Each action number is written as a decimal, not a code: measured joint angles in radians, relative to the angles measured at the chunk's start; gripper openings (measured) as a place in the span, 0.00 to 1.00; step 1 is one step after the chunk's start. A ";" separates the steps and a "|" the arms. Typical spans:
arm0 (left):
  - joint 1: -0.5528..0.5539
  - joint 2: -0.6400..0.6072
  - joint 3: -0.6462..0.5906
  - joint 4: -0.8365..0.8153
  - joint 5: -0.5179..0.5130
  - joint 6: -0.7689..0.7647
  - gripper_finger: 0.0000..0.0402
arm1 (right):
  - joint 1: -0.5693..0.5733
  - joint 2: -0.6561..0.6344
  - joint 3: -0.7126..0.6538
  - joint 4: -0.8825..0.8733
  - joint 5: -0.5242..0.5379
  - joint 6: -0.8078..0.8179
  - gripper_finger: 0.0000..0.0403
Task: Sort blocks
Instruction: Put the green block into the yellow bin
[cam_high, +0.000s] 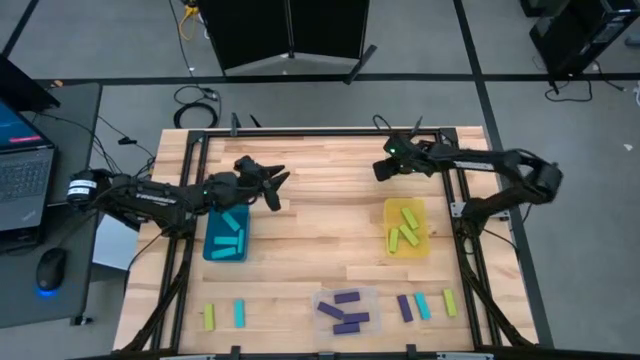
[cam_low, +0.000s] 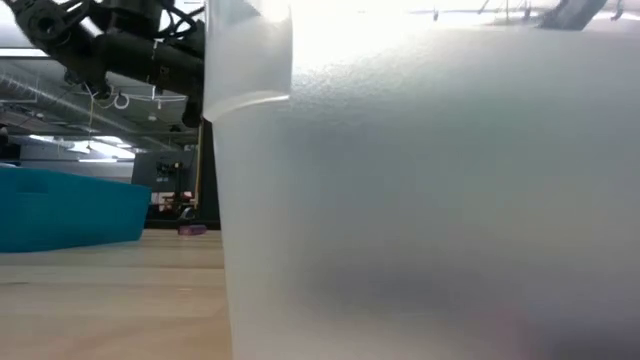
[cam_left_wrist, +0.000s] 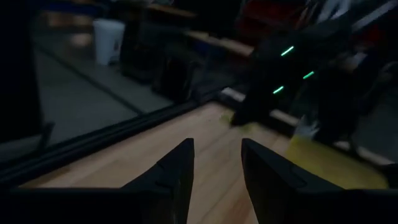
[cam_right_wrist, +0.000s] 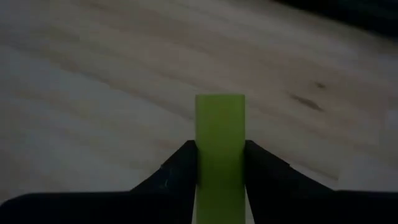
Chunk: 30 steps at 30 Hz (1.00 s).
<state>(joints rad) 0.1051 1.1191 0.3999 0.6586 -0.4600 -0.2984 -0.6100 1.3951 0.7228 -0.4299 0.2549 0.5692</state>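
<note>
1. Yellow-green block (cam_right_wrist: 219, 155) sits clamped between the right gripper's (cam_right_wrist: 219, 163) two dark fingers, standing up past their tips over bare wood.
2. From above, that right gripper (cam_high: 385, 168) is at the far right part of the table (cam_high: 320, 230), beyond the yellow bin (cam_high: 407, 227).
3. Yellow bin contents: several yellow-green blocks (cam_high: 404, 228) lying loose.
4. Left gripper (cam_high: 275, 190) hovers over the far left part of the table, just beyond the teal bin (cam_high: 226, 236). In its wrist view the fingers (cam_left_wrist: 177, 174) stand a little apart with only wood showing between them, holding nothing.
5. Teal bin contents: several cyan blocks (cam_high: 230, 237).
6. Clear bin (cam_high: 346, 310) sits at the near edge, centre, with purple blocks (cam_high: 348, 312) inside. In the low view its frosted wall (cam_low: 430, 180) fills most of the picture.
7. Loose at the near left: one yellow-green bar (cam_high: 209, 317) and one cyan bar (cam_high: 240, 313), side by side but apart.
8. Loose at the near right: a purple bar (cam_high: 404, 307), a cyan one (cam_high: 423, 305) and a yellow-green one (cam_high: 450, 303), in a row.
9. Off the table's left side are a laptop (cam_high: 22, 170) and a mouse (cam_high: 50, 270).
</note>
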 joint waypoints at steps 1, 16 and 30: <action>0.000 0.000 0.020 -0.052 -0.009 -0.012 0.35 | 0.014 -0.035 -0.002 -0.004 -0.015 -0.024 0.28; 0.102 0.171 0.367 -0.625 -0.018 -0.158 0.35 | 0.411 -0.513 0.001 -0.176 -0.176 -0.146 0.28; 0.241 0.275 0.599 -1.061 -0.007 -0.224 0.36 | 0.928 -0.569 0.001 -0.501 -0.122 0.135 0.28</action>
<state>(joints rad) 0.3462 1.3940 0.9988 -0.4025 -0.4671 -0.5223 0.3179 0.8260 0.7242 -0.9310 0.1330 0.7043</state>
